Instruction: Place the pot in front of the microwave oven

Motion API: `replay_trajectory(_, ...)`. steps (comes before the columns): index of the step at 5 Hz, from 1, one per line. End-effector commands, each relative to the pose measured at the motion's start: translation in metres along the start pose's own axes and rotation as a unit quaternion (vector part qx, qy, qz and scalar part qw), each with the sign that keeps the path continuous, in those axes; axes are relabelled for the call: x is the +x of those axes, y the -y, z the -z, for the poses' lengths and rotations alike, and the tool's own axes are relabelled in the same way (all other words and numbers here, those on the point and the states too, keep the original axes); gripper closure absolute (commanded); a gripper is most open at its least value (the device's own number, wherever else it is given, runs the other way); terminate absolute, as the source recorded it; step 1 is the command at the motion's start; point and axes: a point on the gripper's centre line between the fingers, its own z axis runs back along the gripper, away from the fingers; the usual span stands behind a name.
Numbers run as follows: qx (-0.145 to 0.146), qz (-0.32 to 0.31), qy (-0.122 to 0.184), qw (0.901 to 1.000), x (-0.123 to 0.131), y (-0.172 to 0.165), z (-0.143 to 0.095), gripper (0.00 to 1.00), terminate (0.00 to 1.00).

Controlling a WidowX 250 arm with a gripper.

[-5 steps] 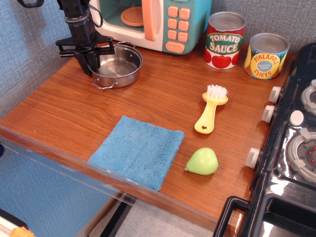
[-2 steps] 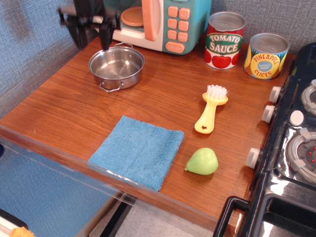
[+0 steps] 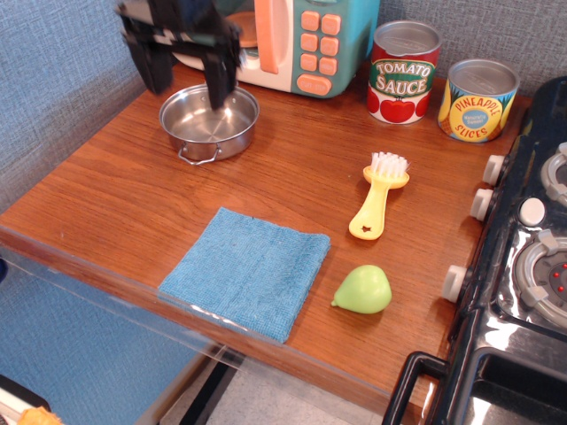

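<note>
The shiny steel pot (image 3: 209,124) stands upright on the wooden table, just in front of the teal and cream toy microwave oven (image 3: 292,40) at the back. My gripper (image 3: 186,75) hangs above the pot's far side, open, with its two black fingers (image 3: 220,78) spread wide. One finger is over the pot's far rim and the other is left of the pot. The gripper holds nothing. The microwave's door is shut and an orange plate shows inside.
A blue cloth (image 3: 246,270) lies near the front edge. A yellow brush (image 3: 379,202) and a green pear (image 3: 363,289) lie to its right. A tomato sauce can (image 3: 404,71) and a pineapple can (image 3: 478,99) stand at the back right. A black stove (image 3: 523,266) fills the right side.
The gripper let go of the pot's left rim, rose toward the back, then came forward above the pot with fingers spread wide. The pot turned slightly and stays on the table.
</note>
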Motion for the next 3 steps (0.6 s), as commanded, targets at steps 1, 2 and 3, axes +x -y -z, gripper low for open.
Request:
replay_trajectory(1,-0.003,0.041,0.009,0.9991,-0.0174,0.0146,-0.0077,0.0,0.0)
replay_trajectory(2,-0.003,0.041,0.009,0.9991,-0.0174,0.0146,-0.0077,0.0,0.0)
replay_trajectory(3,-0.003,0.041,0.009,0.9991,-0.0174,0.0146,-0.0077,0.0,1.0)
